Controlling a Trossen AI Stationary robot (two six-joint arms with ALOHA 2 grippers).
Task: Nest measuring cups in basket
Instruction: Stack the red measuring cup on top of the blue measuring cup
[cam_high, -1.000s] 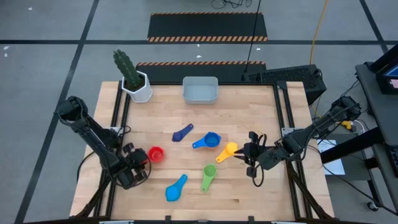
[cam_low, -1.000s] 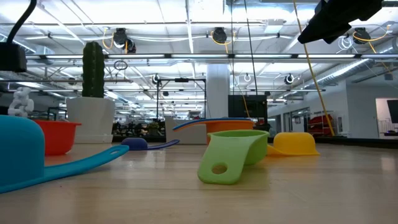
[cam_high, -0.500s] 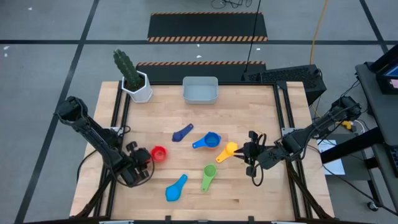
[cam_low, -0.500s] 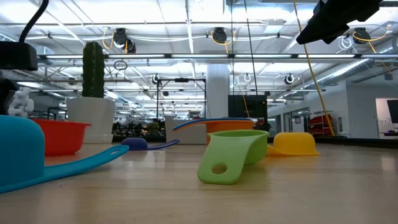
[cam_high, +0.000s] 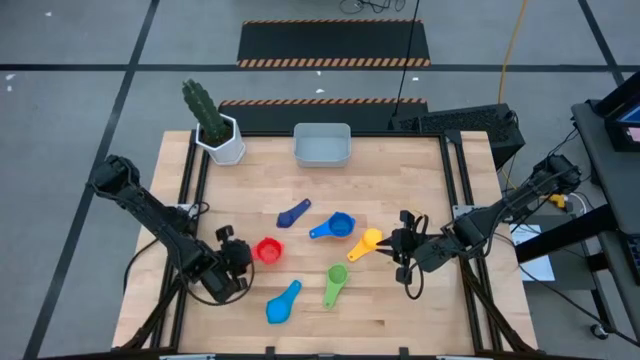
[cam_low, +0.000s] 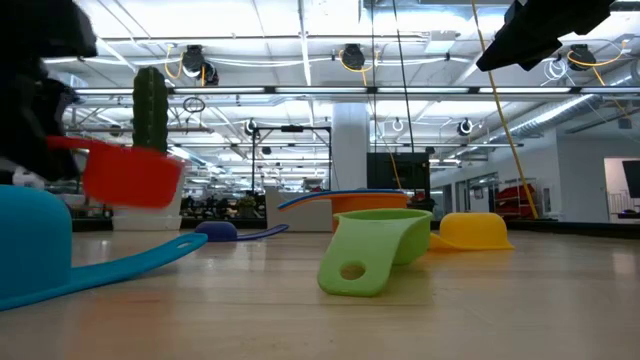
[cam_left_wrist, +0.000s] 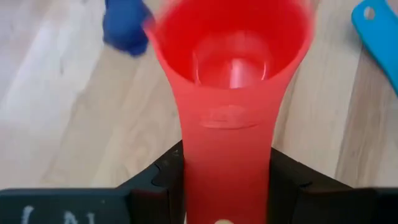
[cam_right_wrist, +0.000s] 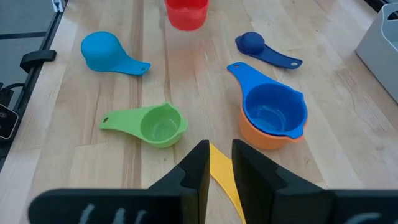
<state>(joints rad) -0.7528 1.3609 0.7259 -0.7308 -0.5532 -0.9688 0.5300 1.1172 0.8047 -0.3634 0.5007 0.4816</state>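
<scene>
Two grippers, left gripper (cam_high: 243, 255) lifting red cup (cam_high: 267, 250)

The small round plastic measuring cups (cam_high: 330, 250) are red (cam_high: 267, 250), green (cam_high: 335, 283), yellow (cam_high: 366, 243), light blue (cam_high: 283, 302) and dark blue (cam_high: 294, 213), plus a mid-blue one nested in orange (cam_right_wrist: 273, 118). The rectangular plastic basket (cam_high: 321, 145) is pale grey-blue; the wooden worktop (cam_high: 420, 180) is light with plank seams.

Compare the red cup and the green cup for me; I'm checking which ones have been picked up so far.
The red cup is clamped by its handle in the left hand and hangs clear above the table in the low view; the green cup lies free on the wood, untouched. The red cup is near the left arm, the green cup nearer the table's middle. Both are open side up.
</scene>
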